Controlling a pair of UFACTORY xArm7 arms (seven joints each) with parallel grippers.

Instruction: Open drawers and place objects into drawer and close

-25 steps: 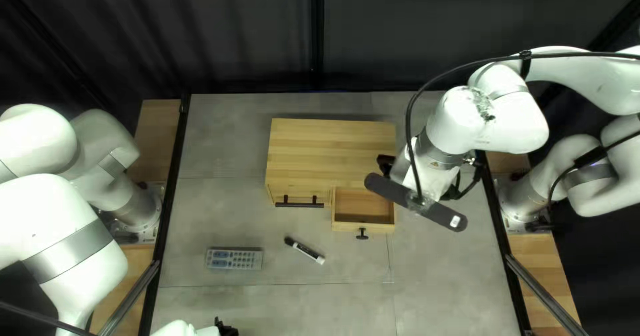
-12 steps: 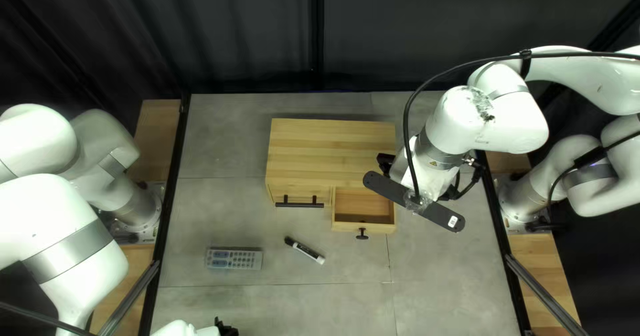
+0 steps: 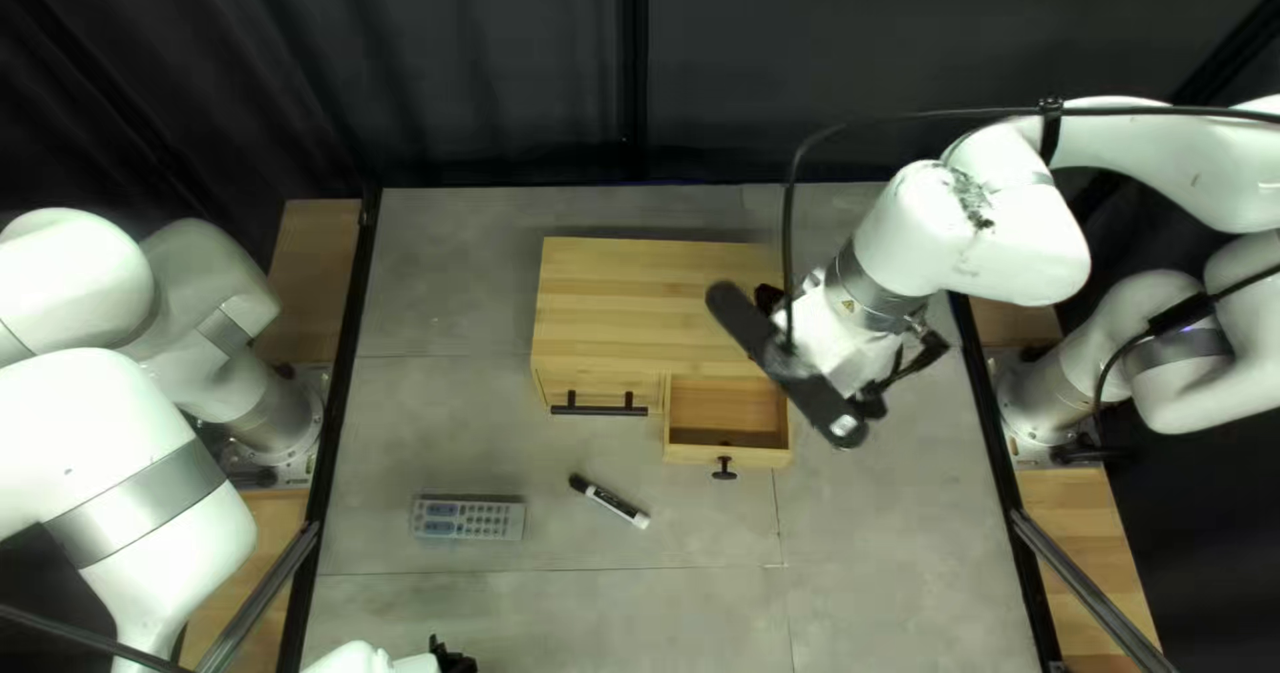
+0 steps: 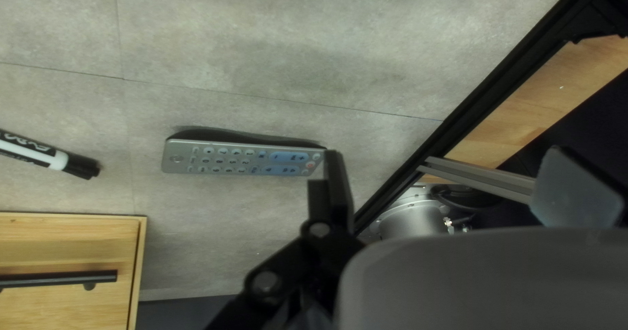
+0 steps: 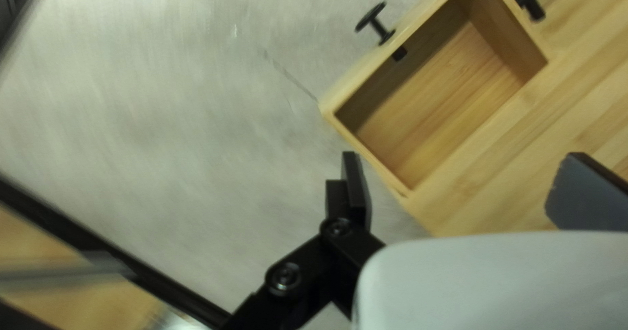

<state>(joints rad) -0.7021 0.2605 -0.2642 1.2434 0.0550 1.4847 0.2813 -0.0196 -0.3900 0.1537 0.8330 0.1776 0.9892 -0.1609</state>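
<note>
A: And there's movement on the right! The right pincer [image 3: 770, 300] shifts, and the long black bar [image 3: 760, 340] on its white arm swings left and steeper than a moment ago, its far end now over the top of the boxy pale wooden cabinet [image 3: 627, 293].

B: How does that pincer stand?

A: Wide, nothing in it! In the right wrist view the right pincer [image 5: 461, 170] has one finger beside the open wooden drawer [image 5: 373, 52] and the other over the cabinet top.

B: And the drawer?

A: Same spot as before, pulled out, its round black knob [image 3: 724, 469] facing the near edge, the inside bare.

B: Now the left pincer [image 3: 454, 661], down at the near edge!

A: Not budging, and wide too, holding nothing. The flat grey remote with blue buttons [image 4: 242, 158] lies ahead of it.

B: So the objects?

A: Both unmoved on the grey desk [image 3: 440, 286]: remote at the left, black-and-white marker [image 3: 616, 501] between it and the drawer.
</note>
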